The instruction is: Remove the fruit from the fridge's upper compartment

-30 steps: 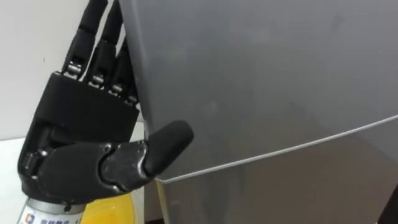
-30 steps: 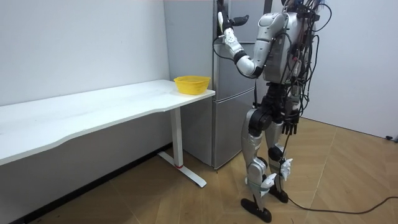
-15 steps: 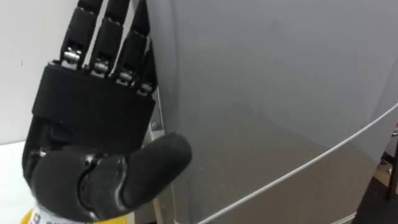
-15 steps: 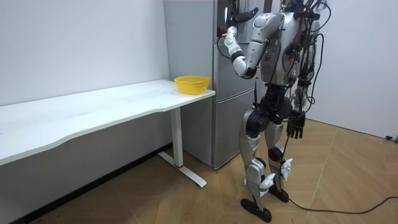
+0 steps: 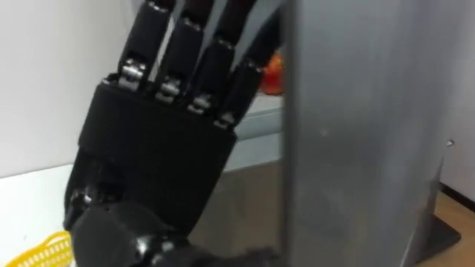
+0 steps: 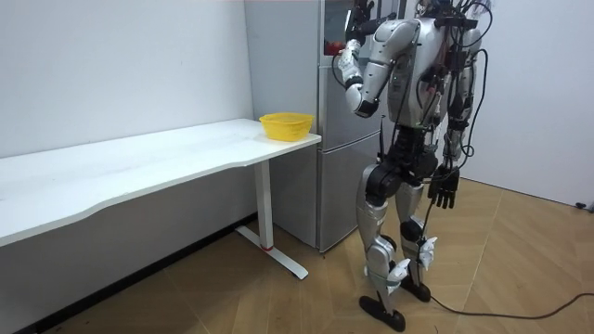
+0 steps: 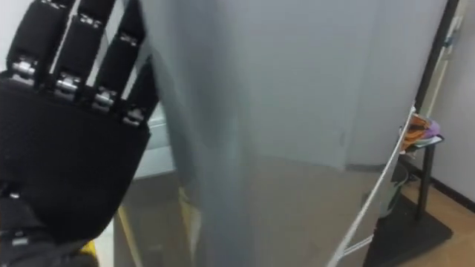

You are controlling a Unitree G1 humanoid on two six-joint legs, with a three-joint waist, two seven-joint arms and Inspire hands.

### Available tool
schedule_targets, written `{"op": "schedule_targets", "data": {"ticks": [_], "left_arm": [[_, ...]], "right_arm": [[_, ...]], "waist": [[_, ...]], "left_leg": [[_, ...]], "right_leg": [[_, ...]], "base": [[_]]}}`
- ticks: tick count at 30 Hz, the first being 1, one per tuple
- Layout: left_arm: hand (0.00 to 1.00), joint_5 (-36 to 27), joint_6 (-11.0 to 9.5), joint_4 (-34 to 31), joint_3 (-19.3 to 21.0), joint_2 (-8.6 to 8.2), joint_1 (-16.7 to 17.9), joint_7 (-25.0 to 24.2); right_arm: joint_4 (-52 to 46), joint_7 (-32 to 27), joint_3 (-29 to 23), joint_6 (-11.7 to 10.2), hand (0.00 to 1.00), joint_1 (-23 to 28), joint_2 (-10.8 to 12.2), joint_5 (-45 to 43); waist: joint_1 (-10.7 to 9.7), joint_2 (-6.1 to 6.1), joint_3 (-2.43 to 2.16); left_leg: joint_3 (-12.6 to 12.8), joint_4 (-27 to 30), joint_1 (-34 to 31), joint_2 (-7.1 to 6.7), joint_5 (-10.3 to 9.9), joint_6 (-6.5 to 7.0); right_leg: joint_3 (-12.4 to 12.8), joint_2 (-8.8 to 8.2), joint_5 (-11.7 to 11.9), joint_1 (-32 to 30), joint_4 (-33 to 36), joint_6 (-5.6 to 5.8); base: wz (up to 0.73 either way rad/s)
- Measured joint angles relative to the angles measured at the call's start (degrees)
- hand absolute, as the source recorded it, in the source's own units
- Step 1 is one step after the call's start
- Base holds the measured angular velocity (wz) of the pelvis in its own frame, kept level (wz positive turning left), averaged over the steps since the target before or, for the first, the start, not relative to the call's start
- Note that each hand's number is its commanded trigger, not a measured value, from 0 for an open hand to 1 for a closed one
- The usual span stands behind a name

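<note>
- Swinging the door [image 5: 356,133] wider should come first; left hand [image 5: 156,156], fingers straight and empty, at its 9 o'clock edge.
- Orange item [image 5: 272,74] sits at the hand's 1 o'clock.
- Right hand [image 6: 444,189] hangs slack.

A tall grey fridge [image 6: 278,56] is seen, and its upper door [image 5: 356,111] is held open a little way. The door's grey edge is seen close up. Through the gap, a white shelf [image 5: 260,115] is seen inside. A small round thing [image 5: 272,74], orange and red, is set on that shelf. It is partly hidden by the straight fingers of the left hand [image 5: 159,148].
</note>
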Motion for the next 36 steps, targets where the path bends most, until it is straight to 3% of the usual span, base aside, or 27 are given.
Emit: {"op": "schedule_targets", "data": {"ticks": [4,7,12,19,29,34,36], "left_arm": [[0.00,0.0,1.6,0.0,-3.9,0.30,-2.3,-1.0],[0.00,0.4,4.2,0.5,-8.6,0.73,-3.4,-2.2],[0.00,2.7,7.5,4.2,-11.3,1.02,-5.1,-3.6],[0.00,2.7,8.0,6.0,-14.7,0.95,-5.3,-3.7],[0.00,3.4,7.9,5.8,-14.6,0.98,-5.3,-2.9],[0.00,5.8,7.6,5.3,-9.5,1.46,-5.7,-1.6],[0.00,5.9,7.3,4.2,-6.0,2.57,-5.7,-0.9]], "right_arm": [[-0.6,0.5,0.1,0.2,0.00,0.5,-0.6,0.1],[-0.6,0.4,0.2,0.2,0.00,0.4,-0.9,0.1],[-0.4,0.1,0.2,0.2,0.00,-0.4,-0.9,0.1],[0.4,-1.3,0.2,0.0,0.00,-0.9,-2.1,2.5],[1.6,-1.9,0.2,-0.4,0.00,-0.6,-3.4,5.0],[1.4,-2.3,0.1,-1.5,0.00,0.1,-3.3,5.0],[1.4,-2.4,0.1,-1.7,0.00,0.6,-3.3,5.0]], "waist": [[-1.6,0.34,-0.23],[-2.9,0.31,-0.17],[-5.3,0.68,-0.25],[-7.6,0.73,-0.23],[-7.6,0.92,-0.05],[-5.5,1.06,-0.15],[-4.0,1.07,-0.16]], "left_leg": [[0.3,-0.6,0.3,-0.01,0.0,0.04],[1.6,-0.7,0.9,0.11,-0.1,0.01],[2.6,-1.2,1.3,0.30,-0.2,-0.03],[3.3,0.6,0.9,0.99,-1.2,-0.20],[3.7,0.6,1.1,1.11,-1.4,-0.22],[4.7,0.2,1.2,1.22,-1.3,-0.26],[4.6,0.0,1.3,1.23,-1.3,-0.28]], "right_leg": [[0.7,0.09,0.0,0.0,0.0,0.03],[1.4,0.21,0.0,-0.2,0.0,0.06],[2.4,0.45,0.0,-0.9,0.9,0.08],[3.2,1.01,0.1,-0.9,1.2,0.13],[3.7,1.27,0.1,-1.2,1.8,0.13],[3.9,1.39,0.1,-1.7,1.9,0.13],[3.7,1.38,0.1,-1.7,1.9,0.13]], "base": [[-0.07],[-0.19],[-0.14],[-0.08],[-0.02],[-0.09],[0.00]]}}
